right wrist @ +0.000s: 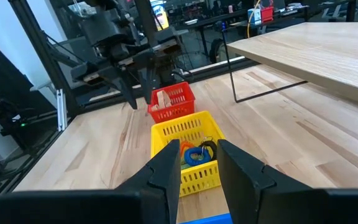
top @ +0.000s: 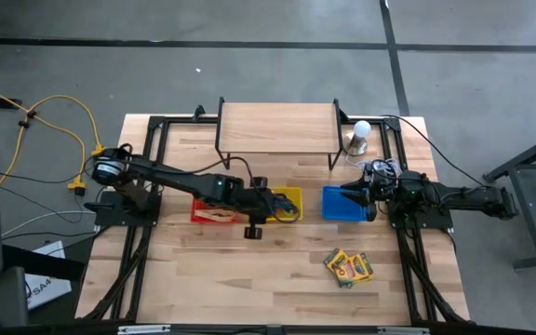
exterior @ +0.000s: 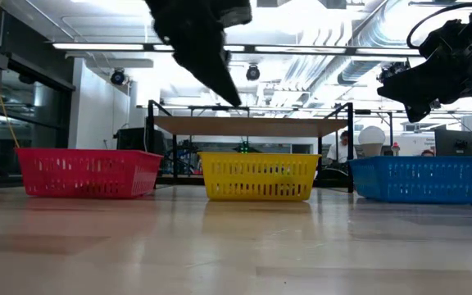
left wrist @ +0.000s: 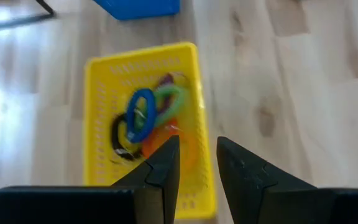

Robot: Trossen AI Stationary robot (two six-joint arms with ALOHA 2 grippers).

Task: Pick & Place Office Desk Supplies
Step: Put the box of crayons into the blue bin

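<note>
Hovering: the left gripper [top: 291, 207] hangs above the yellow basket [top: 293, 194], fingers a narrow gap apart, nothing between them.
Rings: little coloured rings [left wrist: 149, 118] lie heaped in the yellow basket, a blue one over a green one, orange beneath, with a dark loop at the side.
Rubber bands: thin tan rubber bands [top: 214, 215] rest in the red basket [top: 198, 216], just beside the yellow one.
Crayon boxes: flat yellow-and-green crayon boxes [top: 348, 266] lie loose on the table [top: 249, 279], well apart from the baskets, near the right arm's side.
Right gripper: the right gripper [top: 350, 193] sits over the blue basket [top: 335, 207], fingers narrowly parted and empty.
Left wrist view only: shows the ring colours and how they overlap; the low view sees only the basket walls.
Right wrist view: shows the tan bundle lying inside the red basket, and the left arm above it.
High view: shows the crayon boxes, the wooden shelf [top: 277, 128] behind the baskets and the white bulb [top: 361, 132] beside it.
Low view only: shows both grippers raised clear of the basket rims.
</note>
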